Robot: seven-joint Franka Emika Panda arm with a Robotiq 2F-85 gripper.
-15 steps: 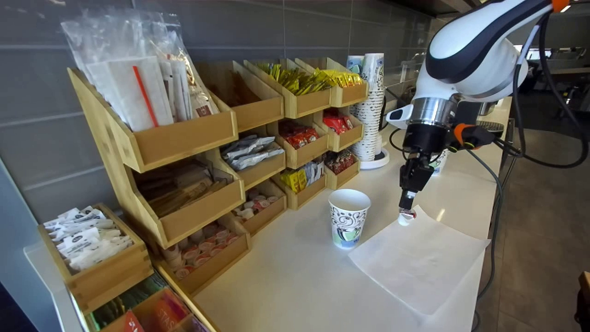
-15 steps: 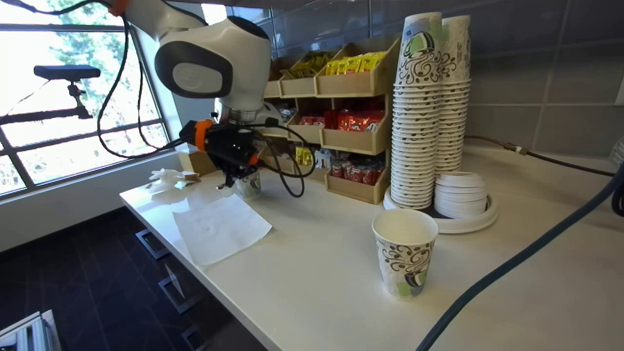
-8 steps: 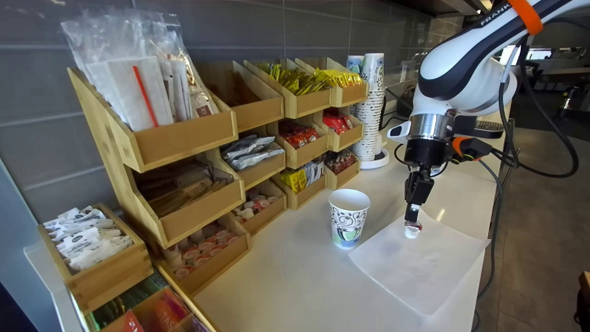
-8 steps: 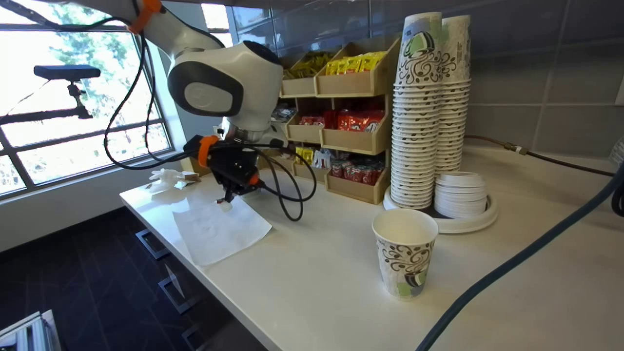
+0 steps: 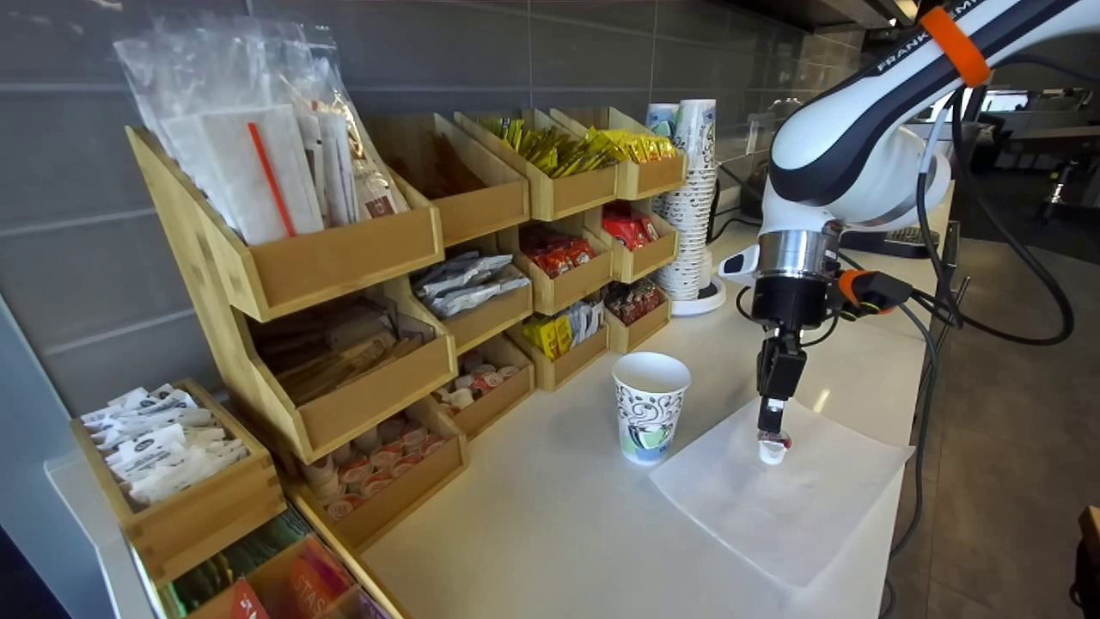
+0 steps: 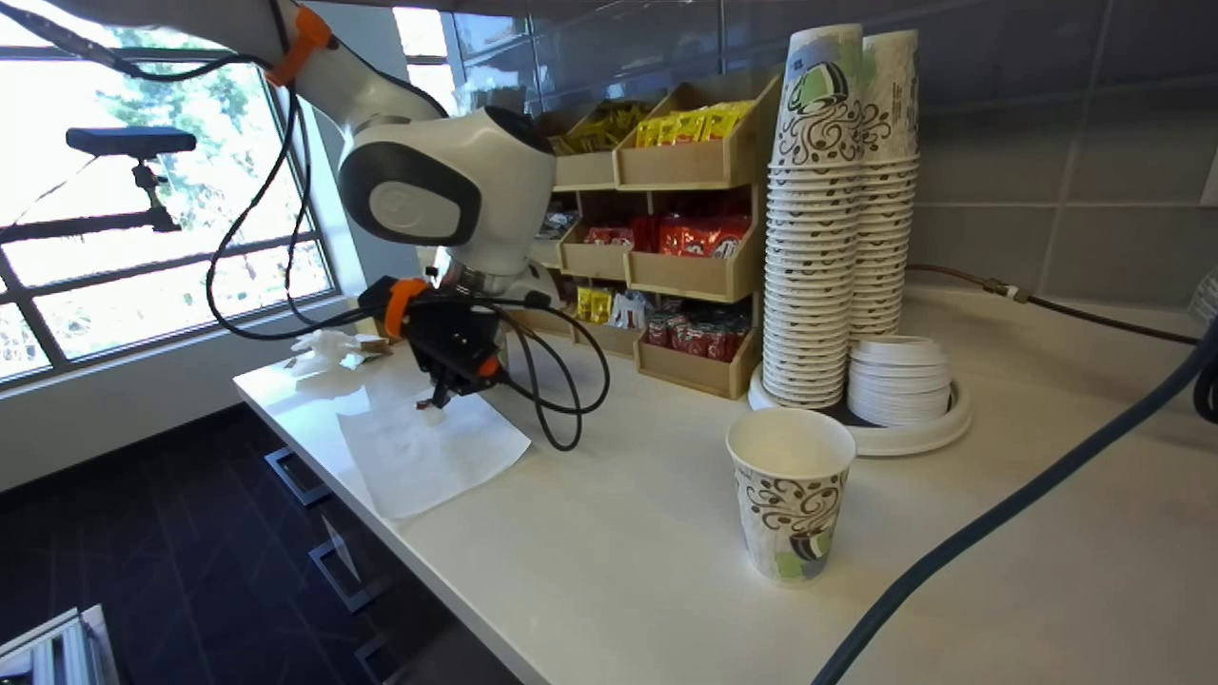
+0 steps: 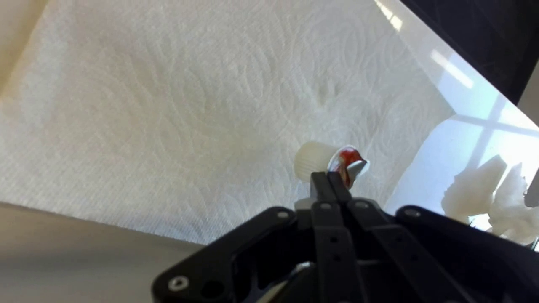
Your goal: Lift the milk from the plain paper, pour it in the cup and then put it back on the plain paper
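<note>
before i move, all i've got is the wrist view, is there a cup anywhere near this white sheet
Observer: Yes. In an exterior view, a patterned paper cup stands upright on the counter beside the white sheet, on the side toward the wooden bins.

Operator: ok and is that the only cup standing by itself out there

Observer: No. In an exterior view, a second cup stands upright in front of the tall cup stacks, apart from them.
</note>
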